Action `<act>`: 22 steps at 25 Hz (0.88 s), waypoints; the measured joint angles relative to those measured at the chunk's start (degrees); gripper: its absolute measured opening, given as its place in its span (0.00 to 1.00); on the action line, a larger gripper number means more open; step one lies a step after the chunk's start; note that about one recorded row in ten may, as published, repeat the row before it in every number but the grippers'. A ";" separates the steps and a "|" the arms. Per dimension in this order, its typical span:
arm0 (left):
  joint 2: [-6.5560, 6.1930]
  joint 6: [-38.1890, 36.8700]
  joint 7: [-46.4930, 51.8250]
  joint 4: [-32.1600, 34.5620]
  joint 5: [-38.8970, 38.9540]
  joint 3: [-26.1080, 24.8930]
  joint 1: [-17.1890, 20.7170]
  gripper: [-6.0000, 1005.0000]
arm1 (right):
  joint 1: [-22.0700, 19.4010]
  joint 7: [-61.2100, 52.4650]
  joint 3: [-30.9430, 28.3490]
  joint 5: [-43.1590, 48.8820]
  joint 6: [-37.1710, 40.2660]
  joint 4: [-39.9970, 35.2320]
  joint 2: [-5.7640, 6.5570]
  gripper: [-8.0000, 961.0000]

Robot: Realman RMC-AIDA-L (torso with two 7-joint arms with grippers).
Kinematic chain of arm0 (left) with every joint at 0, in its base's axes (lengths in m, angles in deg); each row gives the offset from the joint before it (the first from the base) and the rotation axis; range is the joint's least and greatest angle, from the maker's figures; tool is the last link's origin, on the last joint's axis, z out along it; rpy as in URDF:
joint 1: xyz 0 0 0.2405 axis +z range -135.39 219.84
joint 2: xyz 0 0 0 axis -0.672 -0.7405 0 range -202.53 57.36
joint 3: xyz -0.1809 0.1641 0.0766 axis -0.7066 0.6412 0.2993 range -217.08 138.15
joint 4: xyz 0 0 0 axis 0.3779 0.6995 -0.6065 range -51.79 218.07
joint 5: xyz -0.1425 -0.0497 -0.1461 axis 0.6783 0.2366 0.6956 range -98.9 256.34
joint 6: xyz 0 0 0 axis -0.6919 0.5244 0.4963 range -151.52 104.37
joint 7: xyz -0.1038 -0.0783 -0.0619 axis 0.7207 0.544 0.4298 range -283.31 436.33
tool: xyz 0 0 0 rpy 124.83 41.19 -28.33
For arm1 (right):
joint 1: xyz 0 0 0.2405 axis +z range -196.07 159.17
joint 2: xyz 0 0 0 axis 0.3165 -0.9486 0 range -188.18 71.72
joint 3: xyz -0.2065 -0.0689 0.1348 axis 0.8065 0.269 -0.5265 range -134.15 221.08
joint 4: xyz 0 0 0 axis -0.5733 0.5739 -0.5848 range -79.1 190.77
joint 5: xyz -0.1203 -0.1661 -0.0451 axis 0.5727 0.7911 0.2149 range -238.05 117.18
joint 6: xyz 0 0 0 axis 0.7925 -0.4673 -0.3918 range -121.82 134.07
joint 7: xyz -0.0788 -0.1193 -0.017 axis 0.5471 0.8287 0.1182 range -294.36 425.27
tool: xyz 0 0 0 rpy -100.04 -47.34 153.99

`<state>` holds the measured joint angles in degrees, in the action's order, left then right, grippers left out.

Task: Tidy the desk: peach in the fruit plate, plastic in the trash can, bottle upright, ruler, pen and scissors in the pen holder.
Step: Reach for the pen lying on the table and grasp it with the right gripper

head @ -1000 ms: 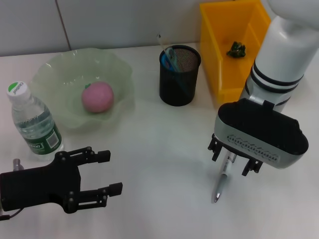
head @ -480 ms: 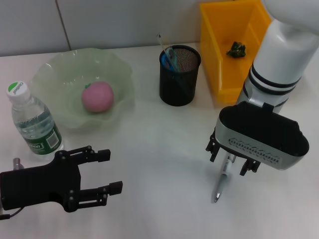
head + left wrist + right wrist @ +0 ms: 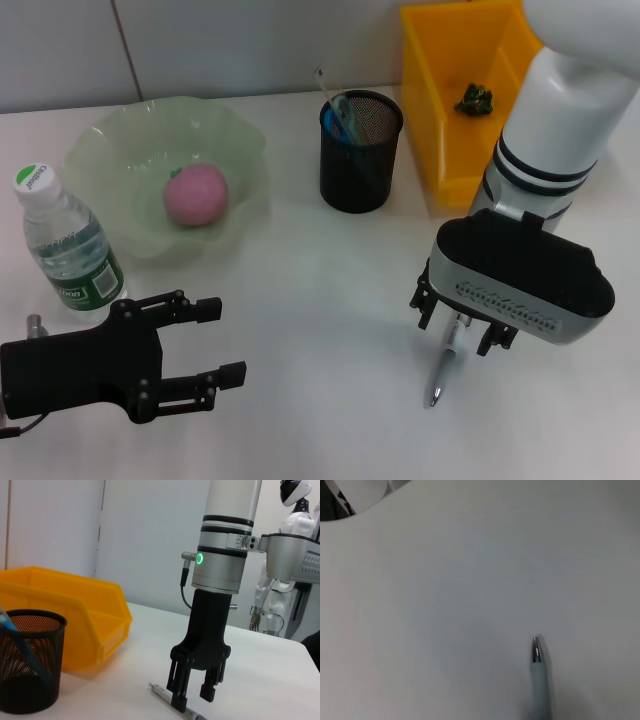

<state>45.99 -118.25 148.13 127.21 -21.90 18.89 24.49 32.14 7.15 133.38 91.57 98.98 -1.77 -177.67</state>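
Right gripper (image 3: 458, 333): my fingers spread, straddling the pen (image 3: 443, 366), not clenched.
Pen: flat on the tabletop (image 3: 320, 300), tip toward me.
Left gripper (image 3: 205, 345): fingers released, parked beside the bottle (image 3: 63, 243).
Peach (image 3: 196, 194): in the fruit plate (image 3: 100, 160).

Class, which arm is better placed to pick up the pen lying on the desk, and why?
The right: its claw sits open directly over the pen, fingers straddling it. The left claw is across the desk beside the water bottle.
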 joint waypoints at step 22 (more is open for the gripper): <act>0.07 0.28 0.01 -0.05 -0.01 -0.10 0.06 0.78 | 0.60 1.35 0.08 -0.29 -1.44 2.49 0.00 0.62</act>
<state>46.06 -117.97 148.14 127.16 -21.91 18.79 24.55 32.75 8.51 133.46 91.28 97.54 0.72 -177.67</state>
